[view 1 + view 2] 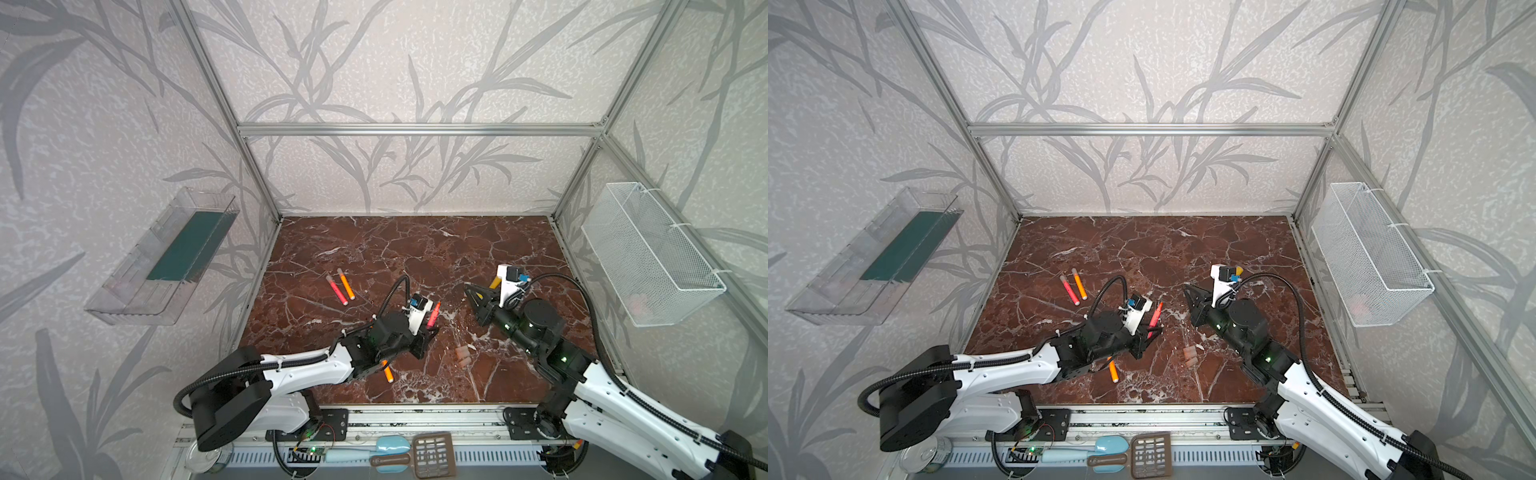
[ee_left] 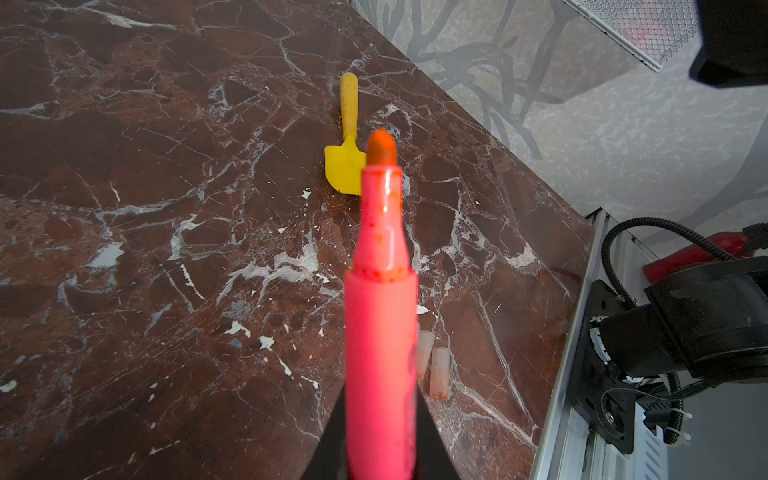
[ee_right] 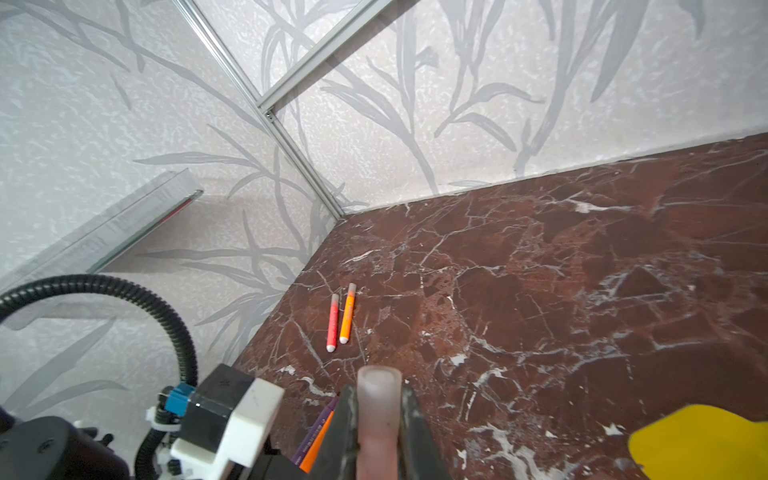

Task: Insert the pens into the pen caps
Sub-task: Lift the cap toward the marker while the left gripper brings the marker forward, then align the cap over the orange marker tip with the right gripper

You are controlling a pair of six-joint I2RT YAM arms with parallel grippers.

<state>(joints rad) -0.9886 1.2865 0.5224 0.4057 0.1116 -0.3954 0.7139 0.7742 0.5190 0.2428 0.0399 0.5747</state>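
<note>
Your left gripper (image 1: 430,331) is clamped on a red-pink pen (image 2: 381,291) (tip bare). Your right gripper (image 1: 469,291) pinches a pen cap (image 3: 379,399), both over the desk's (image 1: 415,249) middle.

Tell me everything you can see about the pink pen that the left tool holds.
The pink pen is slim, glossy plastic, with a narrower neck and a bare, darker orange-red tip; it is uncapped. The left tool is shut on its lower end, holding it above the table, tip pointing away from the arm. Nothing else touches it.
</note>
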